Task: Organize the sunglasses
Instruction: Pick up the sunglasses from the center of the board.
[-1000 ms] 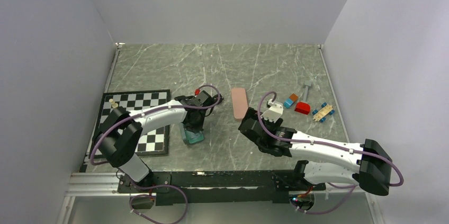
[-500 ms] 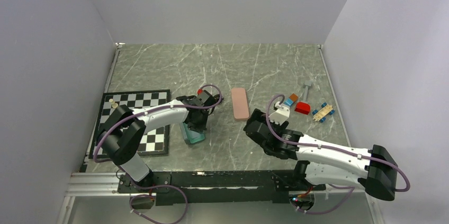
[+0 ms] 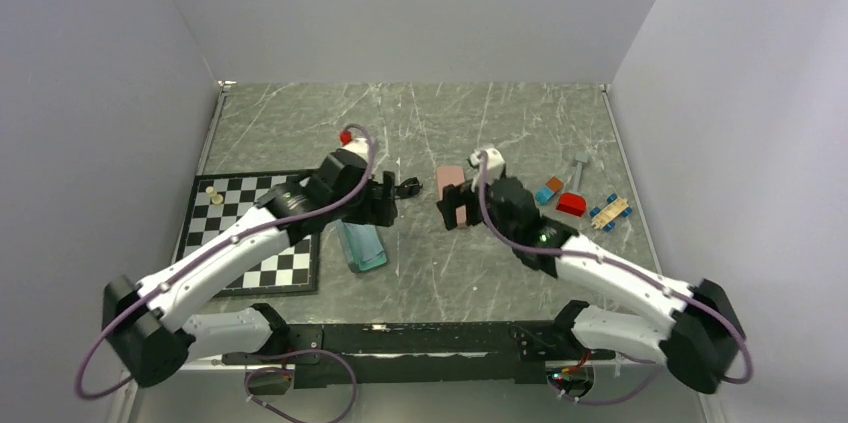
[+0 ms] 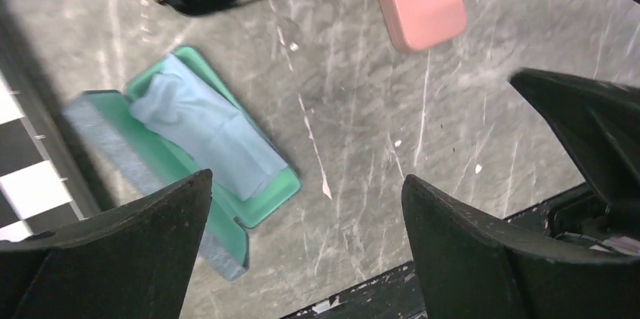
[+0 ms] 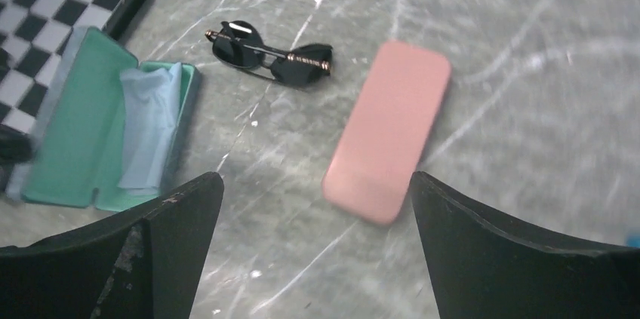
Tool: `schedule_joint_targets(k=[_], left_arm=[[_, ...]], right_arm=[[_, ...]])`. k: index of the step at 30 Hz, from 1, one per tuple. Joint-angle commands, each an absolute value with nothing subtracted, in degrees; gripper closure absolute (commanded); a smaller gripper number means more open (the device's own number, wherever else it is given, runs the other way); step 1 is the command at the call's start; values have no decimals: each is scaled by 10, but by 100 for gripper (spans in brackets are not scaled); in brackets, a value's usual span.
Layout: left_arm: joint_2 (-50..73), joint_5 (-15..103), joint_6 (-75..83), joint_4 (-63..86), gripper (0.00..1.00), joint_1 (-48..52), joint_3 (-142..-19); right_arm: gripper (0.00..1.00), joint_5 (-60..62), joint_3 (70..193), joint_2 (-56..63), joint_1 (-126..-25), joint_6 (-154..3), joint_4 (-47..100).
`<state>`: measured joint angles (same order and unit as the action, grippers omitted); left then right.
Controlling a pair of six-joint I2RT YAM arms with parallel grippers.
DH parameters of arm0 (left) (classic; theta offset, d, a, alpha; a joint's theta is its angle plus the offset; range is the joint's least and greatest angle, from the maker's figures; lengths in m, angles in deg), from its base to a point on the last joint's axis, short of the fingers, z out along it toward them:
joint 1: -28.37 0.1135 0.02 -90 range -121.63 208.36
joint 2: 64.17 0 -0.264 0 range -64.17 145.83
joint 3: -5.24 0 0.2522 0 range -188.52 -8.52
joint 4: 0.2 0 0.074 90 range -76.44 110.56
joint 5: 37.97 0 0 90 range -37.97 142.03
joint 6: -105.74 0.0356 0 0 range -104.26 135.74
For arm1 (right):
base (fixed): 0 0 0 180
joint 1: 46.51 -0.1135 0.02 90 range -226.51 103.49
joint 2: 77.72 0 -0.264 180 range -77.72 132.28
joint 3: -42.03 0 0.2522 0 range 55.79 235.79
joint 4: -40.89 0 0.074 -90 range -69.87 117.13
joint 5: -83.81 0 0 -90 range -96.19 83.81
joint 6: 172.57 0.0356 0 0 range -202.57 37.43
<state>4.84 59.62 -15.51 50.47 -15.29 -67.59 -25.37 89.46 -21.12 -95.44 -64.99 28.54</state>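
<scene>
While hanging above the grey marble-pattern table (image 3: pixel 520 123), holds nothing in the left gripper (image 3: pixel 385 195) or the right gripper (image 3: pixel 450 213); shows both sets of jaws spread wide.

Shows the black-framed sunglasses (image 5: pixel 270 53) lying flat on the bare table, outside any case and apart from both grippers; has them beyond the far end of the open green case (image 5: pixel 72 130) and just left of the closed pink case (image 5: pixel 389 130), touching neither; shows a crumpled light blue cloth (image 5: pixel 147 127) inside one half of the green case; has that case just beside the chessboard (image 3: pixel 250 205); hangs the right gripper over the pink case's near end; shows small red and blue toy pieces (image 3: pixel 572 204) well off to the right.
</scene>
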Motion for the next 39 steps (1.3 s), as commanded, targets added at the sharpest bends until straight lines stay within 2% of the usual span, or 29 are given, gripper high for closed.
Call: schedule_joint_targets(k=[1, 3, 7, 10, 13, 20, 31, 34, 36, 38, 39], left_arm=[[-10, 651, -177, 517, 1, -104, -648], [-35, 643, -198, 516, 1, -56, -614], [-72, 603, -228, 482, 1, 40, -542], [-95, 533, -244, 433, 1, 111, -488], [-118, 474, -246, 383, 1, 141, -439], [-138, 468, -245, 368, 1, 144, -411], [-132, 449, -234, 351, 1, 144, -392], [-134, 460, -234, 355, 1, 144, -391], [-137, 469, -235, 356, 1, 144, -390], [-136, 473, -239, 354, 1, 144, -387], [-135, 472, -239, 351, 1, 144, -385]], right_arm=[[1, 102, 997, -86, -856, -909, 361], [4, 177, 1069, -3, -836, -977, 315], [10, 241, 1241, 170, -836, -1103, 161], [13, 230, 1344, 294, -838, -1134, 82], [16, 201, 1409, 370, -846, -1167, 46], [16, 177, 1471, 461, -861, -1196, 34], [23, 160, 1491, 495, -869, -1174, 88], [33, 166, 1514, 509, -876, -1170, 68], [48, 156, 1520, 515, -879, -1169, 57], [69, 141, 1512, 511, -880, -1162, 65], [74, 134, 1506, 507, -881, -1160, 68]])
